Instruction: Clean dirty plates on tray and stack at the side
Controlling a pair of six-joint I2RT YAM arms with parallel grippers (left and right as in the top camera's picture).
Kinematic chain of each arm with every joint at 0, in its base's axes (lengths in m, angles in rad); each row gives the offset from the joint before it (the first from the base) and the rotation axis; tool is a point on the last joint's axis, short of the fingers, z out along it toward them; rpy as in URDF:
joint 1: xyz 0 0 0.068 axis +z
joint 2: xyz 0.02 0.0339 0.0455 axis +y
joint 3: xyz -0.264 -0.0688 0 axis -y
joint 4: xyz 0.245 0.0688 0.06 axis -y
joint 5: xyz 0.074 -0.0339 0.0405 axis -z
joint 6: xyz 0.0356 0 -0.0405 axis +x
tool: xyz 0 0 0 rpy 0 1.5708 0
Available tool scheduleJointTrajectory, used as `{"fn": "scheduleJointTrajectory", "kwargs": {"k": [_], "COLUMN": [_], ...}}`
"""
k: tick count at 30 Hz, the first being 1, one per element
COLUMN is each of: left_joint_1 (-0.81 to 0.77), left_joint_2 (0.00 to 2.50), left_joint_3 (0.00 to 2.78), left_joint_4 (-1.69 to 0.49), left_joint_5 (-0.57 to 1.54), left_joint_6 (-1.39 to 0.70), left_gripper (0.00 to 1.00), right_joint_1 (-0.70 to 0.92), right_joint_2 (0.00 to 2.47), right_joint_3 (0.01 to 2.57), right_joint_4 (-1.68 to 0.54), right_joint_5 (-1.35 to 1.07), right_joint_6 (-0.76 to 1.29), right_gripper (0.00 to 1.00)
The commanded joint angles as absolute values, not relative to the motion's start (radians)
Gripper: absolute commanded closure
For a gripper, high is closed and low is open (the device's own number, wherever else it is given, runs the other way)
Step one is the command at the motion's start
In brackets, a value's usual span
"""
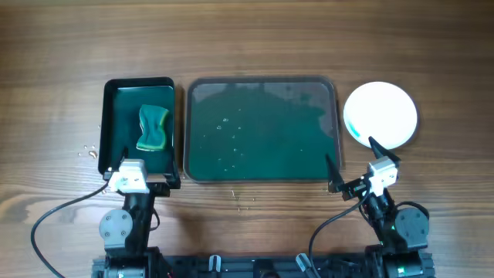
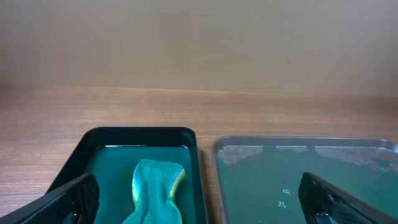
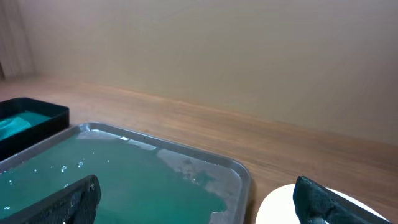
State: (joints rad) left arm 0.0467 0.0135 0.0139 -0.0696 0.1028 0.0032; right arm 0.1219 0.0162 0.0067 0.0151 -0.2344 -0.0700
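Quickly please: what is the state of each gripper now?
Left gripper: open, holding nothing.
Right gripper: open, holding nothing.

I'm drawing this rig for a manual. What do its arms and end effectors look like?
Both arms are black, each with a white block near the wrist. The left end effector and right end effector each have two dark, tapered fingers. A black cable loops out from each arm.
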Motion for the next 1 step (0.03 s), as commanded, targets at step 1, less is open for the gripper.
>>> {"fn": "scheduleJointTrajectory", "kwargs": {"k": [1], "left_joint_1": [0.041], "left_joint_2": [0.006], "left_joint_3": [0.006], "left_joint_4": [-0.067], "left_joint_5": [0.107], "left_joint_6": [0.022], "left_gripper": [0.00], "right_joint_1": [0.127], "right_joint_2": [0.010], "right_joint_3": [0.005], "right_joint_4": [0.017], "right_joint_5": [-0.224], "right_joint_6": [-0.076], "right_gripper": [0.00]}}
